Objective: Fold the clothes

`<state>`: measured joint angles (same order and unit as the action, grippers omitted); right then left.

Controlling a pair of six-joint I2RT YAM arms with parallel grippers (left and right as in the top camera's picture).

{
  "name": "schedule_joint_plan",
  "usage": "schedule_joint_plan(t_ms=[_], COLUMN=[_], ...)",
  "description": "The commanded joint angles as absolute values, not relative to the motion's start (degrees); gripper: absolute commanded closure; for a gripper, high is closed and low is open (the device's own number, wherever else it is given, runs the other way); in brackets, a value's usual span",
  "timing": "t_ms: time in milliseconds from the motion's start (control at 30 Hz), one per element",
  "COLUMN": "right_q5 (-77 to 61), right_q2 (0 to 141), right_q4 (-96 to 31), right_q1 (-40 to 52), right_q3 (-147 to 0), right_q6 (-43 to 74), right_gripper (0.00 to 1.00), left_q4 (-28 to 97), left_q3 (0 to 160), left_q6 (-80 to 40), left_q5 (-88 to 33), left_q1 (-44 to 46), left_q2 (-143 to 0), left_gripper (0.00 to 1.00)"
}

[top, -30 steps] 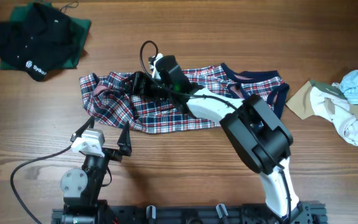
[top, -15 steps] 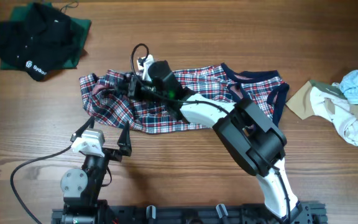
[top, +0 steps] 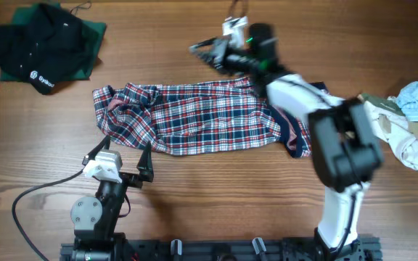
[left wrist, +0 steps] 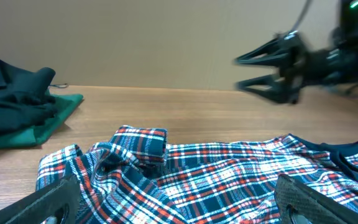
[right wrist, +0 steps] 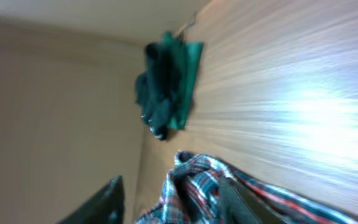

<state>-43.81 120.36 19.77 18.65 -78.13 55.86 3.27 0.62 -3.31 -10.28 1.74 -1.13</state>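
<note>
The plaid cloth [top: 209, 119], red, navy and white, lies stretched left to right across the middle of the table, with its navy trim at the right end. Its left end is bunched. My right gripper [top: 203, 51] is open and empty, raised beyond the cloth's far edge. The left wrist view shows it in the air [left wrist: 257, 65] past the cloth [left wrist: 229, 180]. The right wrist view shows the open fingers [right wrist: 166, 205] with the bunched plaid [right wrist: 194, 180] beyond them. My left gripper [top: 120, 154] is open and empty at the cloth's near left edge [left wrist: 176, 208].
A black shirt on a green garment [top: 46, 47] lies at the far left corner, also in the left wrist view [left wrist: 17, 106] and the right wrist view [right wrist: 163, 87]. A pile of tan, white and light blue garments [top: 398, 119] lies at the right.
My right gripper has left the cloth's bunched left part, partly closed, and swung up and right to beyond the far edge. The cloth now lies flatter. The left arm has not moved.
</note>
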Motion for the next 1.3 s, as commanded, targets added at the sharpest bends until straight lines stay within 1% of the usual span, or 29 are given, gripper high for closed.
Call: schedule_joint_plan(t_ms=[0, 67, 100, 133, 167, 200, 300, 433, 467, 500, 567, 667, 700, 767, 800, 933, 1000, 1100, 1233, 1267], right_q5=[-41.4, -31.7, -25.0, -18.2, -12.4, -5.7, 0.5, -0.4, -1.4, -2.7, -2.5, -2.5, -2.5, -2.6, -2.6, -2.6, -2.6, -2.6, -2.6, -2.6], right_q2=[110.3, 105.1, 102.4, 99.5, 97.1, 94.0, 88.3, 85.3, 85.3, 85.4, 85.5, 85.5, 85.5, 85.5, 85.5, 85.5, 85.5, 85.5, 85.5, 85.5], right_q4=[7.4, -4.8, -10.8, -16.7, -21.4, -27.2, -37.3, -45.5, -46.6, -48.8, -51.5, -51.5, -51.3, -50.8, -50.6, -51.9, -52.1, -51.7, -52.1, -52.6], right_q1=[14.3, 11.5, 10.1, 8.7, 7.6, 5.8, 1.0, -4.7, -5.5, -6.3, -6.5, -6.5, -6.5, -6.5, -6.5, -6.5, -6.5, -6.5, -6.5, -6.5], right_q3=[-79.0, -79.0, -79.0, -79.0, -79.0, -79.0, -79.0, -79.0, -79.0, -78.9, -78.7, -78.5, -78.5, -78.5, -78.5, -78.5, -78.5, -78.5, -78.5, -78.5], right_q6=[42.2, 34.5, 31.4, 28.9, 26.7, 24.5, 22.5, 22.7, 22.6, 22.6, 22.0, 22.2, 23.0, 25.4, 25.8, 25.9, 25.6, 25.6, 26.2, 26.8], right_gripper=[0.41, 0.31, 0.25, 0.12, 0.02, 0.0, 0.0, 0.0, 0.0, 0.0, 0.0, 0.0, 0.0, 0.0, 0.0, 0.0, 0.0, 0.0, 0.0, 0.0], left_q4=[3.5, 3.5, 3.5, 3.5, 3.5, 3.5, 3.3, 2.0, 0.8, -2.5, -8.2, -8.4, -5.1, -1.4, -2.5, -11.0, -10.3, -2.2, 24.3, 29.4], left_q3=[0.3, 0.3, 0.3, 0.3, 0.3, 0.3, 0.3, 0.3, 0.3, 0.3, 0.3, 1.7, 3.7, 7.7, 9.4, 10.1, 12.0, 21.5, 46.0, 51.5], left_q6=[-3.3, -3.3, -3.3, -3.3, -3.3, -3.3, -3.2, -3.7, -3.7, -3.7, -4.2, -10.6, -14.2, -14.3, -14.0, -14.0, -14.5, -14.0, -8.7, -9.9], left_q5=[-9.7, -9.7, -9.7, -9.7, -9.7, -9.7, -9.7, -10.6, -13.3, -19.4, -25.5, -23.3, -21.4, -23.4, -25.8, -28.2, -29.8, -29.7, -27.2, -28.2], left_q1=[1.4, 1.4, 1.4, 1.4, 1.4, 1.4, 1.4, 1.4, 1.4, 1.4, 1.4, 1.4, 1.4, 1.4, 1.4, 1.4, 1.4, 1.4, 1.4, 1.4], left_q2=[-0.9, -0.9, -0.9, -0.9, -0.9, -0.9, -0.9, -0.9, -0.9, -0.9, -0.9, -1.2, -2.4, -5.8, -7.9, -9.6, -10.9, -19.5, -42.2, -48.0], left_gripper=[0.0, 0.0, 0.0, 0.0, 0.0, 0.0, 0.0, 0.0, 0.0, 0.0, 0.0, 0.0, 0.0, 0.0, 0.0, 0.0, 0.0, 0.0, 0.0, 0.0])
